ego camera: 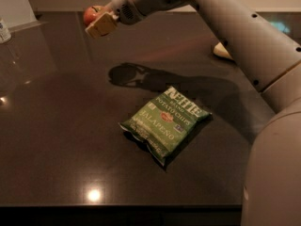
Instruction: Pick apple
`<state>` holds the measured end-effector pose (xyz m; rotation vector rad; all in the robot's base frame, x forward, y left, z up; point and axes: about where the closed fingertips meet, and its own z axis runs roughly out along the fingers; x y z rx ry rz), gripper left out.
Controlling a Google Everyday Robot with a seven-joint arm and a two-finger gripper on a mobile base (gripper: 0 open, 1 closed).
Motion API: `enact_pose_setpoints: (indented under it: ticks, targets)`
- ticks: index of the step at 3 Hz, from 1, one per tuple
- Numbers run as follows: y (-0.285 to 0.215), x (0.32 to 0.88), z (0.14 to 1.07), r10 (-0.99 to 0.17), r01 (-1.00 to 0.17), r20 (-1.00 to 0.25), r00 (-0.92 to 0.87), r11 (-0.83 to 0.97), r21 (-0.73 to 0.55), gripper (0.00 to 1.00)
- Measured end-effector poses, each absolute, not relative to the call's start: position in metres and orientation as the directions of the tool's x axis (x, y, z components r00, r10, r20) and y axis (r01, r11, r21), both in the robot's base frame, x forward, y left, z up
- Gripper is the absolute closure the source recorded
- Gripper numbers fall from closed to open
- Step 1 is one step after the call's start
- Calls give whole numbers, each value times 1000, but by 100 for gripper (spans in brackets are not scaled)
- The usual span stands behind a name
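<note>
Aloft, gripper [97,20] above the table [61,126], jaws clamped on apple [90,14]

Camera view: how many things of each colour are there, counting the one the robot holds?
Red: 1, the apple, held in the air by the end effector above the table's far left.
Green: 1, the chip bag.
Pale yellow: 1, the block behind the arm.
White: 1, the container at the left edge.
Total: 4
</note>
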<state>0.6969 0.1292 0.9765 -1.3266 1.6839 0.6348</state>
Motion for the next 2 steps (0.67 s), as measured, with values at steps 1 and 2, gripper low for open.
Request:
enact_pose_setpoints:
  ticks: [1,2]
  targets:
    - [128,690,998,-493,-954,-870,-12,268,-138,100]
    - [128,690,998,-494,-954,-870,-12,268,-138,100]
